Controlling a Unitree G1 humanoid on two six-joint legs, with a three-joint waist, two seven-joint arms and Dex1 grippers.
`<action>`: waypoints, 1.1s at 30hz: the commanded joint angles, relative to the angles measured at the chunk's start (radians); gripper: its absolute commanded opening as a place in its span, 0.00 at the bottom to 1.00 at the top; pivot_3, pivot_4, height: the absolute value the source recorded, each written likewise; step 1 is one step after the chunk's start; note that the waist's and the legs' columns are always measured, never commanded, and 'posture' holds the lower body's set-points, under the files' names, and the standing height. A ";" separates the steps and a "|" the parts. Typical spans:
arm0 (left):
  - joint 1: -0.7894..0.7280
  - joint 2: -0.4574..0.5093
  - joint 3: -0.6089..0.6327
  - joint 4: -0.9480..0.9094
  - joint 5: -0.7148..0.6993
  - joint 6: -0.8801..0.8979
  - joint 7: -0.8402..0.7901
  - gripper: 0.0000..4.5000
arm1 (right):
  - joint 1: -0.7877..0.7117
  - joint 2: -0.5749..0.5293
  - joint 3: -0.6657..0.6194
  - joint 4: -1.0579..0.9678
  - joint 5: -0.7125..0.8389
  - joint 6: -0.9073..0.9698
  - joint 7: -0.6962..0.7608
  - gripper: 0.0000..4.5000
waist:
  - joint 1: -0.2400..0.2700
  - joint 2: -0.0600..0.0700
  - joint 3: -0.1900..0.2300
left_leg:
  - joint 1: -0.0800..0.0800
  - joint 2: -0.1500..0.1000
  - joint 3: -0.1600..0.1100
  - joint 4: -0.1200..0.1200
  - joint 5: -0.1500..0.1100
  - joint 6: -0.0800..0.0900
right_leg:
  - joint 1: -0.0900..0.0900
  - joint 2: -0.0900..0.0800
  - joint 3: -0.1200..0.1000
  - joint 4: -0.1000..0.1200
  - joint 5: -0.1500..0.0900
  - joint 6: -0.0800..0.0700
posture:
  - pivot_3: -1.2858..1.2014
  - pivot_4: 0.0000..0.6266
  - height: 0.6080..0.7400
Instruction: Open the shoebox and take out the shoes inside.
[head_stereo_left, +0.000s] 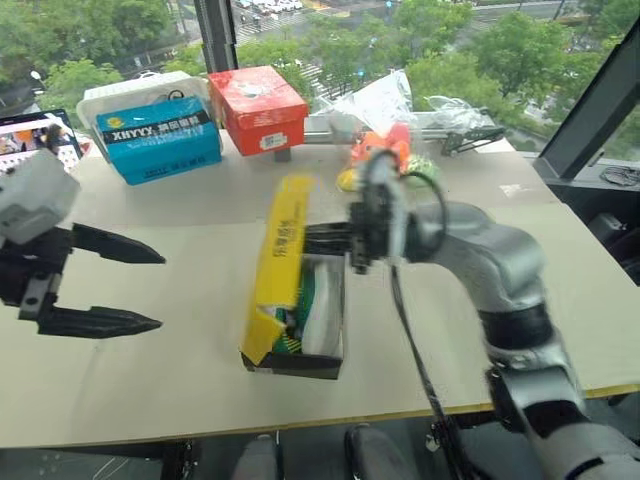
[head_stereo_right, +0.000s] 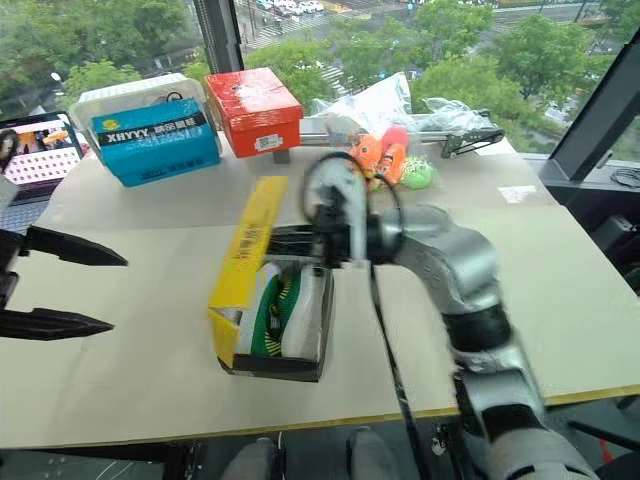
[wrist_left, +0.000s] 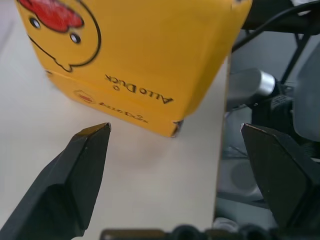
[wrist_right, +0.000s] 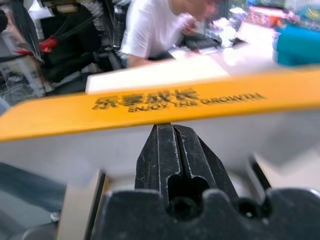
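The bench (head_stereo_left: 150, 400) carries everything: the shoebox (head_stereo_left: 290, 345) sits near its front edge, roughly in the middle, with the blue box (head_stereo_left: 160, 138) and red box (head_stereo_left: 258, 108) well back on the left and the plush toys (head_stereo_right: 390, 158) behind it, near some clear plastic bags (head_stereo_right: 385, 100).

The shoebox's yellow lid (head_stereo_left: 283, 240) stands raised on its left-hand side, close to upright, white inner face turned towards the right gripper (head_stereo_left: 320, 240). That gripper's 2 fingers are pressed together, holding nothing, and lie level against or just beside the lid's inner face near its top edge; the right wrist view shows the lid's yellow rim directly ahead of the tips. Whether they actually touch it I cannot tell.

Inside the open box lie the shoes (head_stereo_right: 285, 305), green knit with white soles, side by side.

The left gripper (head_stereo_left: 125, 285) hangs well to the left of the box, fingers spread wide apart and empty.

Risks, as I judge them:
1. The lid is not folded flat. If the right fingers pull away, it could fall shut over the shoes.
2. Pushing the lid further may drag or tip the light box instead, sliding it to the left.
3. Shut fingers cannot grasp a shoe; they must open first, leaving the lid unsupported unless the left gripper takes over.
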 joint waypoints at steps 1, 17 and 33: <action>-0.008 0.024 0.082 -0.025 -0.021 0.044 -0.007 0.99 | -0.090 0.128 0.104 0.160 -0.136 -0.156 -0.055 0.00 | 0.002 0.000 0.000 | -0.001 0.000 0.000 0.000 0.000 0.000 | -0.001 0.001 0.000 0.000 0.000 0.000 | 0.52 0.24 1.00; 0.063 -0.011 0.089 -0.089 0.009 0.019 -0.009 1.00 | -0.131 -0.064 0.070 -0.044 -0.117 -0.008 0.121 0.16 | 0.017 -0.001 0.000 | -0.009 -0.002 -0.001 0.001 0.000 -0.003 | -0.009 -0.001 -0.001 0.002 0.006 -0.008 | 0.52 0.24 1.00; 0.023 -0.022 -0.105 -0.011 0.031 -0.123 0.048 1.00 | -0.201 -0.094 0.346 0.420 -0.471 -0.772 0.440 0.98 | 0.004 -0.002 0.000 | -0.009 0.002 0.003 0.001 0.000 -0.003 | -0.011 0.002 0.001 0.002 0.008 -0.011 | 0.52 0.24 1.00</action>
